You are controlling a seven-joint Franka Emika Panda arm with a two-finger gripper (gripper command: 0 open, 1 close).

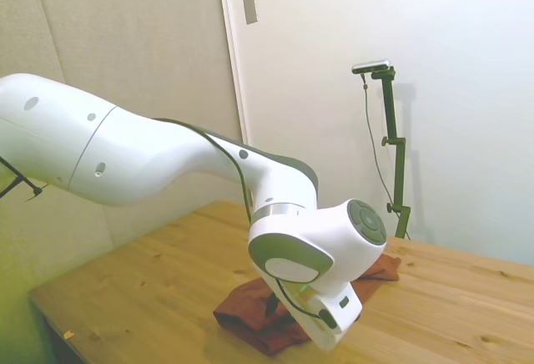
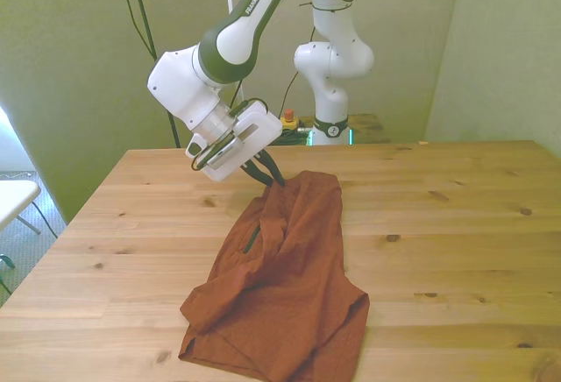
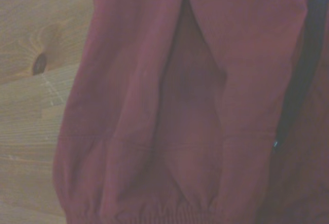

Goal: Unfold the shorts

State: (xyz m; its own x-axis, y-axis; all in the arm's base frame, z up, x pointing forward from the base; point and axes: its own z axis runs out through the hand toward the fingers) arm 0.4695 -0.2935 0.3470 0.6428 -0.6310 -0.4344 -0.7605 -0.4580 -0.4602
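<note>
From the side view I see the white arm [image 1: 150,151] reaching in from the left, its wrist bent down over the shorts [image 1: 267,318], which lie as a rust-red heap on the wooden worktop [image 1: 150,297]. The wrist housing blocks most of the cloth there, so only the near bunched edge and a strip past the wrist show.

In the front view the end effector [image 2: 270,174] sits at the far end of the shorts [image 2: 285,286], toward the front view's left of the worktop's [image 2: 456,224] middle. Its dark fingers [image 2: 263,172] are drawn together on a peak of fabric at that far edge, and the cloth rises slightly to meet them. I read it as pinched closed on the shorts. From the pinch the garment runs toward the camera, still folded and rumpled, with creases along its length and a dark slit on the side toward the front view's left. Its near end lies spread close to the worktop's near edge.

The wrist view is soft, but I make out folds of red cloth [image 3: 195,111], a gathered hem, a dark cord [image 3: 303,75] along one side, and bare wood [image 3: 36,106] with a knot beside the fabric.
</note>
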